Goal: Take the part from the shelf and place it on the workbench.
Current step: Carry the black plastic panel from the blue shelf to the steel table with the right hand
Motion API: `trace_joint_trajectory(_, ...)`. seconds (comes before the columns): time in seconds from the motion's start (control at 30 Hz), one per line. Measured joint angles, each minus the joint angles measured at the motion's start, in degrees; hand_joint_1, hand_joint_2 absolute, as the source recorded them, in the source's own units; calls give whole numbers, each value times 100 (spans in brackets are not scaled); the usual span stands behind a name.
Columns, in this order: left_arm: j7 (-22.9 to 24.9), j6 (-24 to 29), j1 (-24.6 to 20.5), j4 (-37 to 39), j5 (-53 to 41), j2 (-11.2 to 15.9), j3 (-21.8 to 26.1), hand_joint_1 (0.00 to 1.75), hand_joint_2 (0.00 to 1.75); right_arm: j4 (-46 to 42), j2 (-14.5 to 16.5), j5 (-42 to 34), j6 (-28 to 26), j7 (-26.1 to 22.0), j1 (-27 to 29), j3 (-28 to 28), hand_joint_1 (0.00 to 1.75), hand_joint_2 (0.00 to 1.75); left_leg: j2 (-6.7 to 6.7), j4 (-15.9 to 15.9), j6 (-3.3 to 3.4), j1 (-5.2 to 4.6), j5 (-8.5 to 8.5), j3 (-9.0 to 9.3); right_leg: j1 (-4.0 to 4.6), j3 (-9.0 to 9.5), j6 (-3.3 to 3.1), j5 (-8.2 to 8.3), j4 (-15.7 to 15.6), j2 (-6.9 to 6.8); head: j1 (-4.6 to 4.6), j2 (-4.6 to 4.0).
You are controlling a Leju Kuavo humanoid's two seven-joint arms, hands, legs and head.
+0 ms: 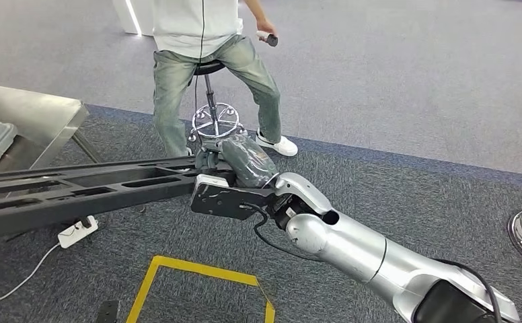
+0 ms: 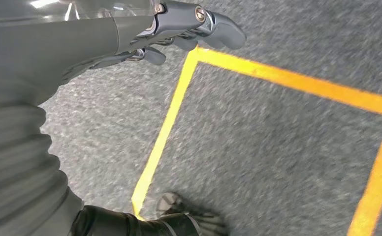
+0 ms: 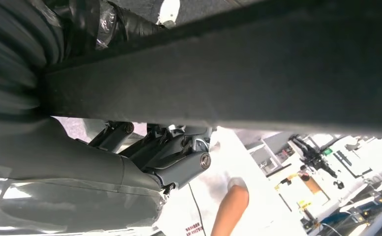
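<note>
Table (image 1: 36,111) far left, metal. Long black part (image 1: 77,192) grasped at one end by right robot hand (image 1: 228,165), cantilevered over carpet. Left robot hand (image 2: 179,29) released, hanging. Risk: droop, twist, slip; person (image 1: 204,40) close to swing path.

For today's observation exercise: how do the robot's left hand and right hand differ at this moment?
The right hand grips the end of a long black part; the left hand holds nothing, its fingers apart. The right hand is stretched forward on its silver arm; the left hand hangs over grey carpet with a yellow floor line. Both have grey ribbed covers.
</note>
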Motion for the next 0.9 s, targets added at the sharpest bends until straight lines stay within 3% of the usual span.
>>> trace_joint_trajectory(0.07,3,3,23,-2,-7,-4,-5,0,175,30,17,84,4,20,1,0,175,175,338,225,-51,-25,-120,-114,-11,71,-71,21,-77,-141,-30,-1)
trace_joint_trajectory(0.13,3,5,-7,-4,-15,-8,-9,0,175,58,21,283,15,104,0,2,175,175,731,853,-89,-35,-396,-444,7,117,-120,9,-107,-300,-57,-1)
trace_joint_trajectory(0.2,3,5,-28,-4,-20,-8,-15,0,175,90,19,592,31,242,4,10,175,175,824,1418,-114,-22,-561,-770,20,129,-136,-20,-99,-464,-58,0)
trace_joint_trajectory(0.23,3,4,-24,-4,-23,-8,-18,0,175,103,18,758,39,306,5,16,175,175,841,1456,-120,-19,-513,-806,22,134,-134,-37,-92,-540,-58,0)
trace_joint_trajectory(0.3,4,4,-15,-4,-27,-8,-19,0,175,119,16,999,61,385,3,22,175,175,951,914,-111,-20,-185,-523,24,163,-110,-83,-75,-681,-60,0)
trace_joint_trajectory(0.33,4,4,-19,-4,-29,-8,-19,0,175,122,16,1071,71,407,-1,23,175,175,1090,534,-94,-47,-47,-314,36,183,-86,-112,-67,-747,-60,0)
trace_joint_trajectory(0.37,5,4,-26,-4,-31,-7,-19,0,175,124,15,1116,78,421,-6,23,175,175,1220,236,-74,-77,43,-138,53,201,-61,-138,-61,-796,-63,0)
trace_joint_trajectory(0.43,5,4,-41,-4,-33,-7,-19,0,175,124,14,1166,81,438,-16,24,175,175,1387,20,-45,-133,50,-2,84,214,-30,-167,-56,-844,-68,-1)
trace_joint_trajectory(0.57,4,4,-45,-4,-33,-7,-19,0,175,124,14,1204,80,450,-22,24,175,175,1366,9,-28,-131,63,0,90,217,-20,-173,-52,-855,-66,-1)
trace_joint_trajectory(0.63,4,3,-47,-4,-38,-7,-20,0,175,123,13,1481,91,530,-42,26,175,175,1272,-1,17,-130,72,-17,89,241,8,-189,-59,-914,-55,-1)
trace_joint_trajectory(0.7,8,-1,-50,-4,-58,-8,-21,0,175,34,-42,2493,320,814,-119,32,175,175,996,-26,139,-112,70,-1,56,-38,91,-544,567,-657,-37,-1)
trace_joint_trajectory(0.77,11,-5,-59,-4,-75,-8,-21,0,175,-79,-122,3476,635,1090,-178,52,175,175,706,-45,236,-93,63,25,27,-511,153,-909,1459,-333,-27,-1)
trace_joint_trajectory(0.8,12,-7,-60,-4,-75,-7,-21,0,175,-109,-150,3672,721,1144,-180,67,175,175,614,-35,239,-96,57,27,27,-622,149,-870,1585,-317,-27,0)
trace_joint_trajectory(0.83,12,-8,-56,-4,-75,-7,-21,0,175,-138,-178,3829,791,1185,-187,81,175,175,521,-21,239,-98,51,28,27,-622,137,-717,1482,-303,-27,-1)
trace_joint_trajectory(0.87,12,-10,-52,-4,-74,-7,-21,0,175,-169,-203,3952,844,1214,-200,91,175,175,430,-2,232,-97,41,30,26,-525,116,-487,1184,-260,-26,-1)
trace_joint_trajectory(0.9,12,-13,-47,-4,-73,-9,-21,0,175,-201,-223,4051,885,1237,-217,95,175,175,345,17,221,-90,29,25,21,-383,88,-264,798,-132,-26,-1)
